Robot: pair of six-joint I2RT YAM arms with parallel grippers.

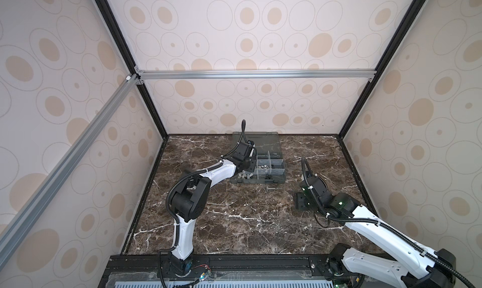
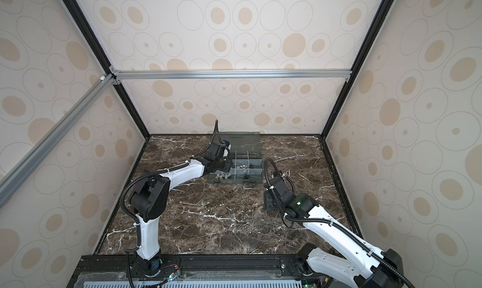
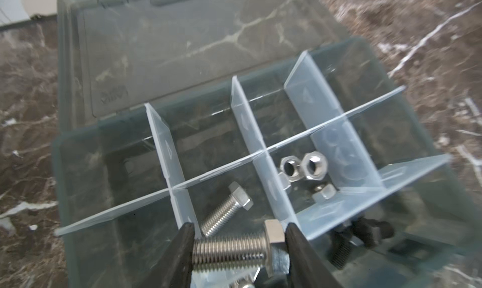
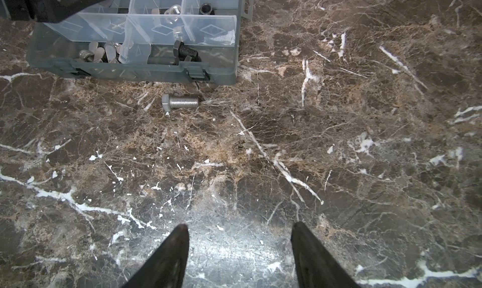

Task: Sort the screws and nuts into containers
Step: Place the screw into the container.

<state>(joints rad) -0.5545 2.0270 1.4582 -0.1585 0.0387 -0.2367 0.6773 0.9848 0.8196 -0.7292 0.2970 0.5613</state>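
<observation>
**Four Cameras Watching One Tabletop**

Both top views are looking steeply down from high overhead, covering the whole table (image 1: 234,221). The left wrist camera is hanging close over the organiser box (image 3: 56,174); the right wrist camera is looking down on mostly bare marble, with the same box (image 4: 130,71) at its top left edge.

The dark brown white-veined marble desk (image 1: 234,221) carried a grey translucent plastic organiser box (image 1: 250,182) toward its far side, with the box's hinged lid (image 1: 263,140) lying open behind it. One silver hex-headed metal screw (image 4: 180,103) lay on its side just in front of the box, not touching it.
</observation>
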